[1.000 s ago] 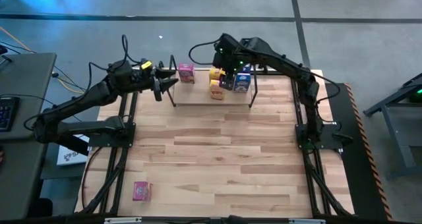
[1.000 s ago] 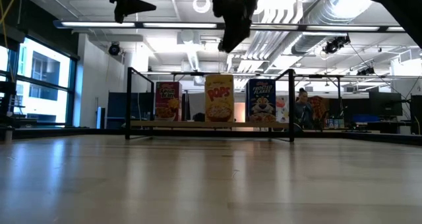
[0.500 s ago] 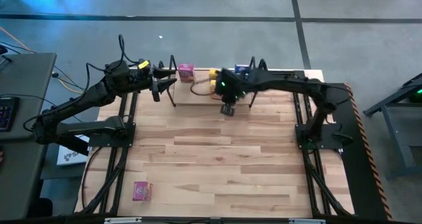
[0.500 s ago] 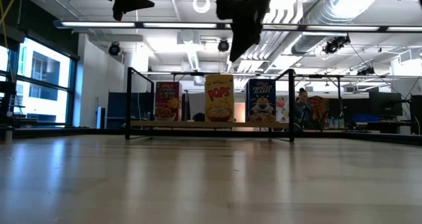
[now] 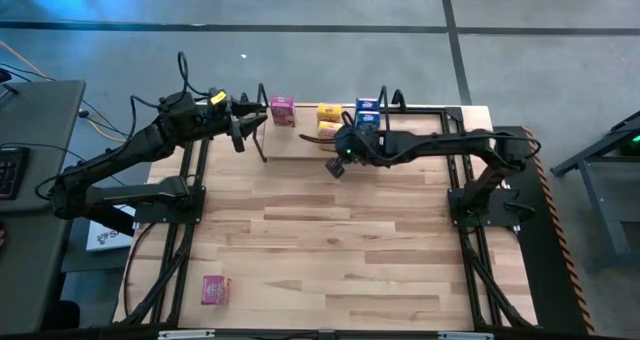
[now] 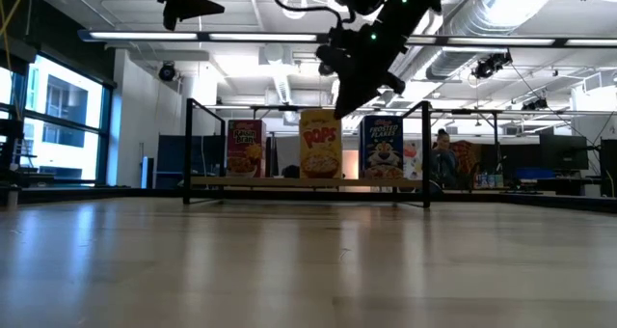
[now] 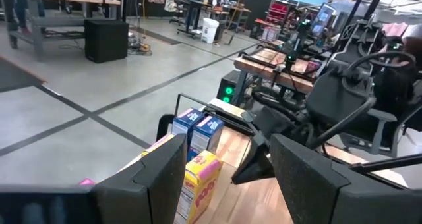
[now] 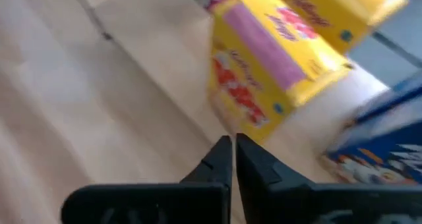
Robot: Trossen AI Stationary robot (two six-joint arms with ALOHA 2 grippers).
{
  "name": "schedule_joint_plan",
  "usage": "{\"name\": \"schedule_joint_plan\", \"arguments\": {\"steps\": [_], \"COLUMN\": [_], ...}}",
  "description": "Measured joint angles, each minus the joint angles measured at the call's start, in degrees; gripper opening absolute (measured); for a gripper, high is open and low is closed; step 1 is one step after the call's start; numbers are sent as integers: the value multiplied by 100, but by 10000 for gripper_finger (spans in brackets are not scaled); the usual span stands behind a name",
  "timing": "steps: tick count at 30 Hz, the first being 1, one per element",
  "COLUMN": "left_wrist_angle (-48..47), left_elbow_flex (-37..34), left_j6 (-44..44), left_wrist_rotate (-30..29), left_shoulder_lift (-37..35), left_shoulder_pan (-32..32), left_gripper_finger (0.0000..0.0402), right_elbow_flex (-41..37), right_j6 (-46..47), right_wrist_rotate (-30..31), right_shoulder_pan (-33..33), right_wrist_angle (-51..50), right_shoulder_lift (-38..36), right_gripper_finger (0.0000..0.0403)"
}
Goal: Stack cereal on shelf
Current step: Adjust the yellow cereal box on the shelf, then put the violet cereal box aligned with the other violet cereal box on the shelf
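- The right hand hangs above the table, just in front of the shelf, its arm stretched across from the right side; the fingers are pressed together on nothing, pointing at the front yellow cereal box.
- The left hand hovers high by the shelf's left end, its arm reaching in from the left, fingers apart and empty.
- On the shelf stand a pink cereal box, two yellow boxes in the middle, one behind the other, and two blue cereal boxes.
- Another pink box lies near the table's front left corner, well apart from both hands.
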Motion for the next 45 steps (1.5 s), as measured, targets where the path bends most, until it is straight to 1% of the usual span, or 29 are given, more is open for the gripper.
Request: {"name": "schedule_joint_plan", "arguments": {"steps": [2,4,6,9,16,27,32,38,42,45], "left_wrist_angle": [4,6,9,7,8,4,4,2,-2,-4], "left_elbow_flex": [-1,-1,0,-1,-1,-1,-1,-1,-1,-1], "left_j6": [0,-12,-56,-61,-63,-61,-59,-57,-59,-56], "left_wrist_rotate": [-4,-38,-53,-57,-57,-85,-110,-129,-129,-129], "left_shoulder_lift": [0,2,2,2,4,4,4,4,4,4], "left_shoulder_pan": [0,0,0,0,-2,-2,-2,-1,0,-1], "left_gripper_finger": [209,209,209,209,209,209,209,209,209,209], "right_elbow_flex": [0,7,4,4,4,4,4,4,4,4], "right_j6": [-64,-319,-538,-550,-730,-1072,-1268,-1204,-1178,-792], "right_wrist_rotate": [109,45,-32,-89,388,469,677,644,247,-113], "right_shoulder_pan": [-5,-4,0,2,-24,-164,-164,-164,-160,-53], "right_wrist_angle": [49,186,100,65,135,211,396,398,157,-205], "right_shoulder_lift": [59,175,306,418,461,461,461,463,445,347], "right_gripper_finger": [0,0,0,0,0,0,0,0,0,0]}}
